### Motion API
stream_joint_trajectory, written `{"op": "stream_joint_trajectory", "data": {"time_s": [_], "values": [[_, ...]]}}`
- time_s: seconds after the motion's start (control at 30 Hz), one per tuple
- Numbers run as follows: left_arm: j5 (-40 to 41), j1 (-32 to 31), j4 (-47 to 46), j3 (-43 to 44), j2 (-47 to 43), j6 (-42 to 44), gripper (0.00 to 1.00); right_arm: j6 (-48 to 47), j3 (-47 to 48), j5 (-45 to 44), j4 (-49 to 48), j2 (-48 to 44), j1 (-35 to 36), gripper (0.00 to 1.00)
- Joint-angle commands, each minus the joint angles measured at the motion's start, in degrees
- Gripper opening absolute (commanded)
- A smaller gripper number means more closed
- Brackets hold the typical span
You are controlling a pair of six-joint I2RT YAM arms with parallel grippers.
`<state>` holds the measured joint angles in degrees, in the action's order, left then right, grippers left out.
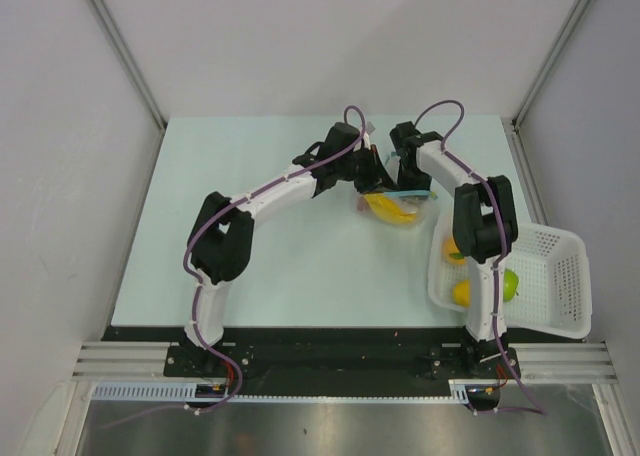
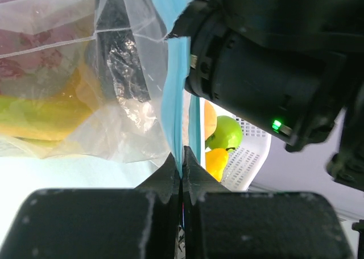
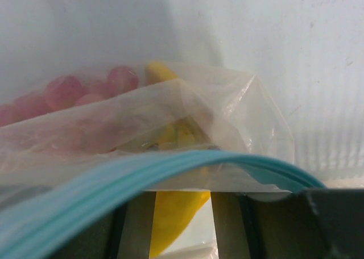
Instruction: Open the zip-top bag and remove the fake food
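White perforated basket (image 1: pixel 566 276) sat at the desk's (image 1: pixel 280 266) right near corner, overhanging the right edge. Desk top was pale mint, matte. Plain white walls (image 1: pixel 60 176) closed three sides, with silver corner posts (image 1: pixel 120 51). Aluminium rails (image 1: pixel 120 361) ran along the near edge, and a brushed metal sheet (image 1: pixel 330 426) lay below them.

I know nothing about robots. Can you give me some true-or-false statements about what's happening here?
1. The left fingers pinch the blue zip strip of the zip-top bag. True.
2. The bag is empty. False: a banana and red berries are inside it.
3. The white basket holds a green apple. True.
4. The basket sits on the robot's left. False: it is on the robot's right.
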<state>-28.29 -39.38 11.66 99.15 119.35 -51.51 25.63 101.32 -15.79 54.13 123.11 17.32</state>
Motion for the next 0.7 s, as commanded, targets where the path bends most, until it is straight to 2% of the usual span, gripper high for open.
{"op": "stream_joint_trajectory", "data": {"time_s": [0.0, 0.1, 0.13, 0.17, 0.23, 0.4, 0.47, 0.67], "values": [[-1.77, -0.35, -1.20, 0.34, -1.14, -0.35, 0.00, -2.06, -2.08, -0.65, -3.84, 2.75, -2.03, 0.44], [-1.68, -0.35, -0.85, 0.16, -1.22, 0.09, 0.00, -3.56, -2.70, -1.88, -7.01, 1.96, -1.33, 0.37], [-1.68, -0.35, -0.76, 0.16, -1.22, 0.26, 0.00, -4.70, -2.97, -1.61, -7.80, 1.44, -1.15, 0.24], [-1.50, -0.35, -0.59, 0.16, -1.22, 0.35, 0.00, -4.97, -2.97, -1.70, -8.33, 0.82, -0.89, 0.16], [-1.68, -0.35, -0.59, 0.43, -1.14, 0.35, 0.00, -5.15, -2.88, -2.40, -9.04, -1.36, -0.54, 0.06], [-1.33, -0.26, 1.07, 2.79, -1.31, 1.14, 0.00, -6.03, -2.53, -3.72, -8.51, -6.47, 1.04, 0.05], [-0.54, -0.26, 1.61, 4.28, -1.66, 2.28, 0.00, -6.55, -2.27, -3.63, -8.43, -8.57, 1.31, 0.00], [0.61, -0.26, 3.81, 6.49, -3.07, 3.61, 0.00, -8.92, 3.17, -4.94, -7.99, -11.22, 3.59, 0.00]]}}
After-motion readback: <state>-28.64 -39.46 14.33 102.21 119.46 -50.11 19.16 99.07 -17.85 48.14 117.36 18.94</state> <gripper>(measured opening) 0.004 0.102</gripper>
